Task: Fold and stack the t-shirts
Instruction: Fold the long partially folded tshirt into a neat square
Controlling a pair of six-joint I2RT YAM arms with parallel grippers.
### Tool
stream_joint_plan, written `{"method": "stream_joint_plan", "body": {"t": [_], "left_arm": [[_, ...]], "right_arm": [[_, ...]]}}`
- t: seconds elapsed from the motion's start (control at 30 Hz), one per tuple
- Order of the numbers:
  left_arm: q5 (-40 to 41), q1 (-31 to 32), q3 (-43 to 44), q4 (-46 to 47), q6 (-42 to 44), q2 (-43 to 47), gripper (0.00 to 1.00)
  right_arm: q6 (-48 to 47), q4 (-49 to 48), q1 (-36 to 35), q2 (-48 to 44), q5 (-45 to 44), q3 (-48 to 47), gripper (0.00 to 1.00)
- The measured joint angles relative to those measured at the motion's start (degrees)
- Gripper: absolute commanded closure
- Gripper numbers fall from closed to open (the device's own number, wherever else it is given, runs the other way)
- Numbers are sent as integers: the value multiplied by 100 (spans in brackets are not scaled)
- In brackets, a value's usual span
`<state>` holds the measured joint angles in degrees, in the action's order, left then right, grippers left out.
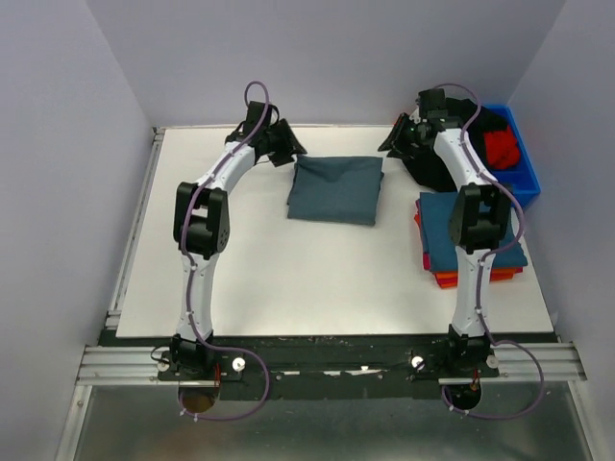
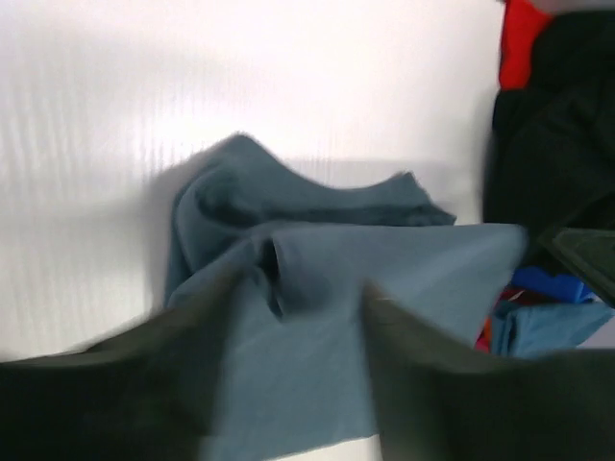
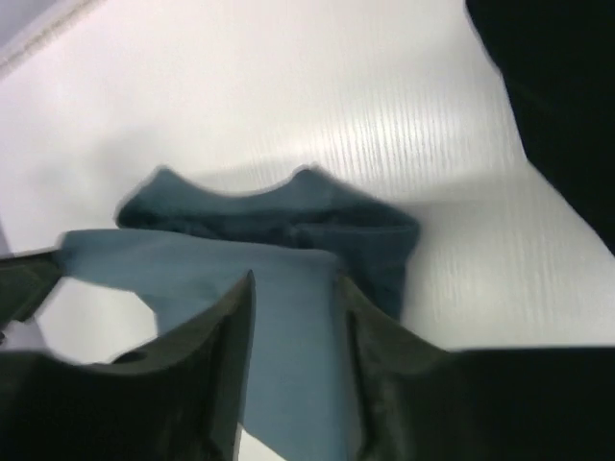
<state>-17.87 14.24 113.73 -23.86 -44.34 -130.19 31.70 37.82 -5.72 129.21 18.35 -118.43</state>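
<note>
Step as I read it: the fold on the slate shirt [image 1: 336, 190] is down and both grippers are letting go at its far edge. The shirt sits mid-table [image 1: 240, 279] as a rough rectangle. It's well apart from the stack [image 1: 471, 248] of folded shirts on the right, which has a slate-blue one on top and red and orange edges under it.

To do it well:
- Open fully before lifting, then go straight up with no sideways pull. The top layer looks loose, and a snagged finger would likely peel the fold back.
- Wrist views show the far edge humped and rumpled at both corners. I'd smooth it before carrying the shirt to the stack.
- A black shirt [image 1: 423, 165] spills onto the table just beside the right gripper. Keep the retreat path off it.

Left gripper [image 1: 285, 146]: fingers apart, slate cloth visible through the gap, nothing pinched that I can see.
Right gripper [image 1: 399, 140]: same, with a narrower gap. The cloth looks to be beneath rather than between, but blur makes contact hard to call.

Pose: from bases at the near edge, both arms reach forward in mirrored arcs. Elbows are high and the wrists turn in toward each other over the shirt's far corners. Beyond the right wrist, a blue bin [image 1: 528, 181] sits at the far right corner with a red shirt [image 1: 502, 146] in it.
</note>
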Motion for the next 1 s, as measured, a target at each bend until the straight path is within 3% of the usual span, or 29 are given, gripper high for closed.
{"method": "stream_joint_plan", "body": {"t": [0.03,0.13,0.37,0.5,0.77,1.0], "left_arm": [[-81,-7,173,24,-50,-164,9],[-306,-31,671,114,-81,-643,6],[-378,-52,-201,391,166,-396,10],[-341,-52,-592,457,297,-203,14],[-245,-46,-726,542,389,-177,10],[-164,-28,-319,564,437,-483,20]], "right_arm": [[46,94,20,195,-7,-299,39],[-26,188,61,614,-35,-837,39],[-50,-136,96,-162,-92,1185,40],[-52,-304,96,-437,-90,1692,41],[-22,-525,55,-348,-90,1637,35],[33,-538,2,284,-96,1086,37]]}}
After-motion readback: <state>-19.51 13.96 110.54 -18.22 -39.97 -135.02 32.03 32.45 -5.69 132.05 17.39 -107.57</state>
